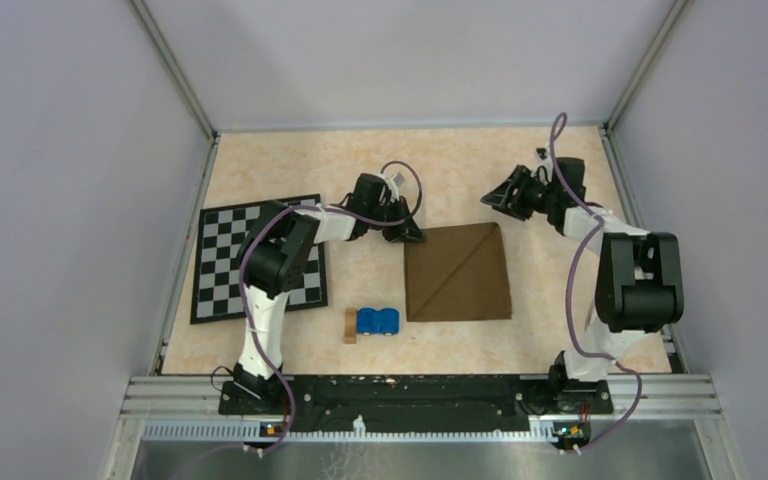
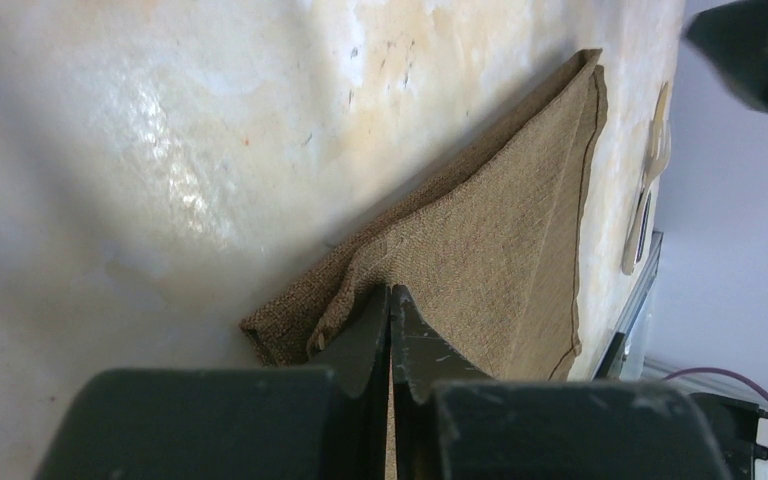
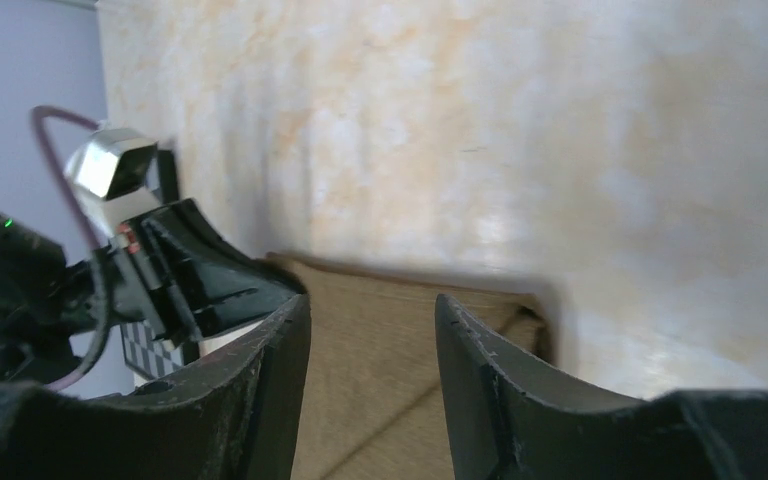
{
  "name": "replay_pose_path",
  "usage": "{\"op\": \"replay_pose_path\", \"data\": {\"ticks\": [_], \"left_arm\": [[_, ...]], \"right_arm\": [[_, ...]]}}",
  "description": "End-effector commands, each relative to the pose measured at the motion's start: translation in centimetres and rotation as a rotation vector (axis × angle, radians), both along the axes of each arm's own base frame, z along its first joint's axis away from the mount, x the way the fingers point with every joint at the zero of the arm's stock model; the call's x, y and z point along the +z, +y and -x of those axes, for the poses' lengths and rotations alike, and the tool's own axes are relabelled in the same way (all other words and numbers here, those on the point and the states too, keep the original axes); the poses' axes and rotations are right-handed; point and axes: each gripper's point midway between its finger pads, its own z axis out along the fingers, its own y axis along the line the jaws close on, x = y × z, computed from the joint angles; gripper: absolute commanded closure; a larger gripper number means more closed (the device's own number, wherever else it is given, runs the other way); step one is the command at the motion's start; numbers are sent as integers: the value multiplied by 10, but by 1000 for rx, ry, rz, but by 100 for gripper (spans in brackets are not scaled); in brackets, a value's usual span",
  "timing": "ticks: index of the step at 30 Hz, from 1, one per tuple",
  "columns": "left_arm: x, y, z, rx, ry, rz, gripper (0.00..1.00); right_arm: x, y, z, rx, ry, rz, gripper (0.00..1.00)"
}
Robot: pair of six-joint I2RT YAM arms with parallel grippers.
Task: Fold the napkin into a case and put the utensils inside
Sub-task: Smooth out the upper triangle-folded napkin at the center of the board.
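The dark brown napkin (image 1: 457,272) lies flat mid-table, roughly square, with a diagonal fold line across it. My left gripper (image 1: 407,235) is at its far left corner. In the left wrist view its jaws (image 2: 390,292) are pressed together on the raised upper layer of the napkin (image 2: 490,250). My right gripper (image 1: 495,200) hovers open just beyond the far right corner; nothing is between its fingers (image 3: 372,300), and the napkin (image 3: 380,350) lies below them. A pale fork-like utensil (image 2: 652,170) lies past the napkin by the table's right edge. No finished case shows.
A black-and-white checkered mat (image 1: 258,258) lies at the left under the left arm. A blue object (image 1: 377,321) and a small tan wooden block (image 1: 350,325) sit near the front, left of the napkin. Grey walls (image 1: 80,200) enclose the table.
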Motion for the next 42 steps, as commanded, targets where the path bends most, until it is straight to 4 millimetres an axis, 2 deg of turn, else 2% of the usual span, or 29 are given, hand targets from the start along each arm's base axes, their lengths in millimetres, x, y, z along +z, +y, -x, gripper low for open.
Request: {"op": "replay_pose_path", "data": {"ticks": [1,4,7,10,16,21,25,29,32,36,39,42], "left_arm": [[39,-3,10,-67,-17,28,83],[65,-6,5,-75,-61,60,79],[69,-4,-4,-56,-93,38,79],[55,-2,-10,-37,-73,11,85],[9,9,-18,8,-30,-78,90],[-29,30,-31,53,-7,-164,94],[-48,37,-37,57,-21,-211,95],[-59,32,-46,29,-11,-218,95],[-49,26,-61,20,-47,-214,95],[-9,19,-70,1,-96,-176,88],[31,16,-61,-17,-131,-126,71],[61,19,-40,-32,-142,-78,59]], "right_arm": [[7,55,22,135,-16,-75,51],[4,74,28,168,-7,-175,52],[0,81,31,191,-2,-213,52],[-9,84,34,214,15,-210,52],[-36,83,35,216,53,-200,53],[-71,64,28,155,95,-159,53],[-82,43,18,85,100,-140,53],[-85,36,4,72,82,-99,53],[-81,33,-8,87,69,-63,53],[-62,27,-21,96,53,17,53],[-30,29,-19,113,30,80,51],[-11,48,0,158,15,85,50]]}}
